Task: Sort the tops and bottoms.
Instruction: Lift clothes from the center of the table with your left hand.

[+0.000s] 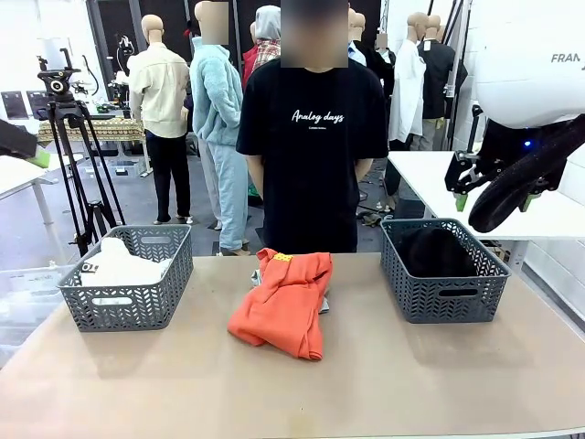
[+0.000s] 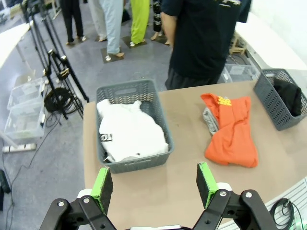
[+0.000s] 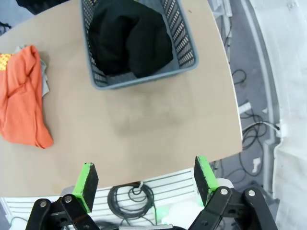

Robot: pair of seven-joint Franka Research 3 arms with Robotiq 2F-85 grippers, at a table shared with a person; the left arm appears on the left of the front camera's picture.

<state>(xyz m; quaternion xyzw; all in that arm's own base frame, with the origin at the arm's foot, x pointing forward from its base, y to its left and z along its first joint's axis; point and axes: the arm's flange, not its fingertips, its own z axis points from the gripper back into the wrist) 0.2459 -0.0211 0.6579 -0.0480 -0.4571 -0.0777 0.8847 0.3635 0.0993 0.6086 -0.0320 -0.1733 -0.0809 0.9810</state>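
A white top with black print [image 1: 117, 265] [image 2: 129, 135] lies in the left grey basket [image 1: 128, 311] [image 2: 125, 91]. In the middle of the table an orange top [image 1: 283, 306] [image 2: 232, 134] [image 3: 21, 105] lies on a light grey one [image 2: 209, 120] [image 3: 44, 81]. A black garment [image 1: 437, 251] [image 3: 129, 38] [image 2: 289, 95], seemingly bottoms, fills the right basket [image 1: 445, 297] [image 3: 144, 80]. My left gripper [image 2: 154, 184] [image 1: 35, 155] hovers open, high off the table's left end. My right gripper [image 3: 145, 179] [image 1: 494, 201] hangs open above the right end.
A person in a black T-shirt [image 1: 311, 137] [image 2: 201, 38] stands at the far edge, hands behind the back. A camera tripod [image 1: 73, 155] stands on the floor at the left, and a white table [image 1: 430, 174] is behind on the right. Cables lie on the floor [image 3: 132, 196].
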